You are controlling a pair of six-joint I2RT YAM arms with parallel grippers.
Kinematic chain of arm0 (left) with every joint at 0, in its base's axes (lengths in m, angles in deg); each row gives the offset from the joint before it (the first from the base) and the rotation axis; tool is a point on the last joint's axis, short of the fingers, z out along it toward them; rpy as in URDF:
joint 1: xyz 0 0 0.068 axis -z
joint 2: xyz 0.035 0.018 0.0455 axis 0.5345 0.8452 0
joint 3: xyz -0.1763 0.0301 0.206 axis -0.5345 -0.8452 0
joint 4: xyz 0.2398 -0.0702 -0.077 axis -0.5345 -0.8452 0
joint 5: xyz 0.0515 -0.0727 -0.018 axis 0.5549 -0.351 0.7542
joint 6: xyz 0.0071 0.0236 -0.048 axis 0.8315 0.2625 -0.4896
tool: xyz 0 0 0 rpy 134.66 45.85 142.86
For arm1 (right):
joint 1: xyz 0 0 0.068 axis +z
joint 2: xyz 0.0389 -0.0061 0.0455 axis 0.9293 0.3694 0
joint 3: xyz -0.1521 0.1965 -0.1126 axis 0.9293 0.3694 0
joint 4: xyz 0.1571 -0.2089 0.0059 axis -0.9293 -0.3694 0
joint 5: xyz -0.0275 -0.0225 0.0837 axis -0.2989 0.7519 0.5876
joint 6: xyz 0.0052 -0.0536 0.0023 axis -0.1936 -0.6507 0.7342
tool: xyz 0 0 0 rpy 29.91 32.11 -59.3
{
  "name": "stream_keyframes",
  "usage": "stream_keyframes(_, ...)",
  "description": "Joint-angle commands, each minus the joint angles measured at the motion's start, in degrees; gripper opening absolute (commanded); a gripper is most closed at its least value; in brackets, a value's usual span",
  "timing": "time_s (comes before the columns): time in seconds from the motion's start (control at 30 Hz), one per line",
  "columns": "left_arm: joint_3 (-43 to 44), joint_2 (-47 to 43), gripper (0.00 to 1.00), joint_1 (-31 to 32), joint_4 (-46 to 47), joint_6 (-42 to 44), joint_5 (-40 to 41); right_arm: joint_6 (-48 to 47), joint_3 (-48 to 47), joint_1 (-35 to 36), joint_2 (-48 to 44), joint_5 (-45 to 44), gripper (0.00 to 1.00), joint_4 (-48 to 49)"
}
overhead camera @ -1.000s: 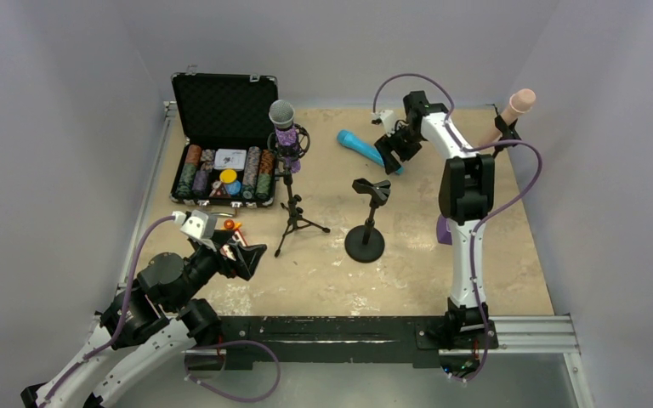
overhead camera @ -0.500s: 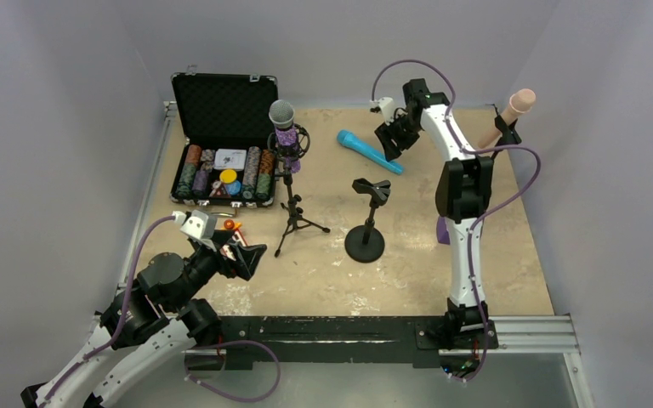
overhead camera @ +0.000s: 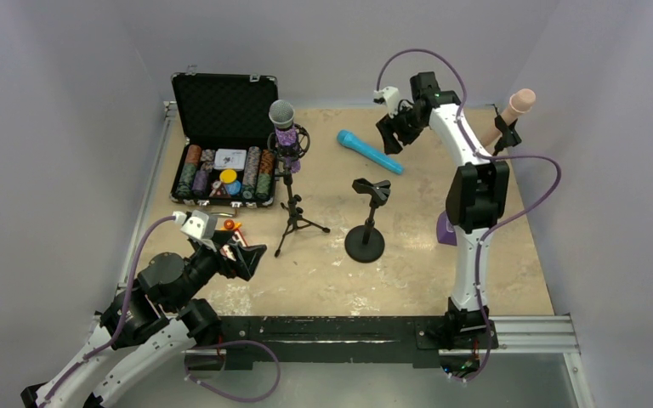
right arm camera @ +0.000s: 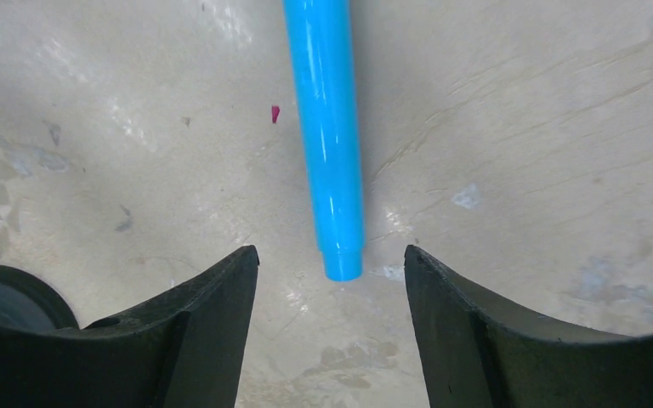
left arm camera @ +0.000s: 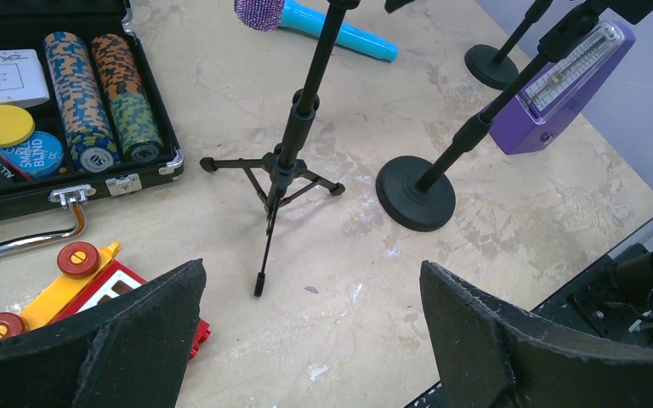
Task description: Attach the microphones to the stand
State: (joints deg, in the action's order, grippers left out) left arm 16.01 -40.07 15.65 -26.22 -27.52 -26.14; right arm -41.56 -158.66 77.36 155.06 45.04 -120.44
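Observation:
The bright blue microphone [overhead camera: 369,151] lies flat on the table at the back. Its handle [right arm camera: 326,136] ends between the tips of my right gripper [right arm camera: 332,257], which hovers above it, open and not touching. From above, the right gripper [overhead camera: 392,127] is just behind the handle end. A glittery purple microphone [overhead camera: 284,124] sits in the tripod stand [left arm camera: 284,161]. The pale pink microphone [overhead camera: 513,110] rests in a stand at the far right edge. A round-base stand [overhead camera: 366,243] holds an empty clip [overhead camera: 372,189]. My left gripper [left arm camera: 310,276] is open over bare table at the front left.
An open black case of poker chips [overhead camera: 223,172] stands at the back left. A red and yellow toy [left arm camera: 85,276] lies by the left gripper. A purple metronome [left arm camera: 561,87] stands beside the right arm. Grey walls enclose the table.
The right gripper has lifted and drawn back toward the far edge, away from the blue microphone's handle, which still lies on the table. The left arm has not moved.

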Motion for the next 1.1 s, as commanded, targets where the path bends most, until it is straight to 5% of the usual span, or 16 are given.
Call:
stream_keyframes(0.0,1.1,-0.2,0.99,-0.4,0.9,-0.5,0.0,1.3,-3.0,-0.1,-4.6,2.8,0.67,2.7)
stream_keyframes(0.27,1.5,-0.3,1.00,-0.4,0.6,-0.2,0.1,0.6,-10.2,1.2,7.4,-3.8,0.67,-3.7)
stream_keyframes(0.53,1.8,0.1,1.00,-0.4,0.5,0.1,0.3,0.9,-14.8,2.7,11.3,-5.7,0.55,-6.6)
stream_keyframes(0.57,1.9,0.0,1.00,-0.4,0.4,0.1,0.4,0.9,-15.5,2.9,11.8,-5.8,0.50,-7.0)
stream_keyframes(0.6,2.1,0.0,1.00,-0.4,0.3,0.1,0.4,0.9,-16.2,3.2,12.2,-5.9,0.36,-7.3)
stream_keyframes(0.63,2.3,-0.1,1.00,-0.4,0.1,0.2,0.4,0.8,-16.6,3.4,12.6,-6.2,0.06,-7.4)
stream_keyframes(0.67,2.6,-0.2,0.99,-0.4,-0.3,0.2,0.5,0.8,-16.5,3.6,12.8,-6.2,0.00,-7.1)
stream_keyframes(1.07,2.3,-0.5,0.99,-0.4,0.4,-0.3,-0.1,2.9,-1.3,0.6,-8.2,2.8,0.00,-0.1)
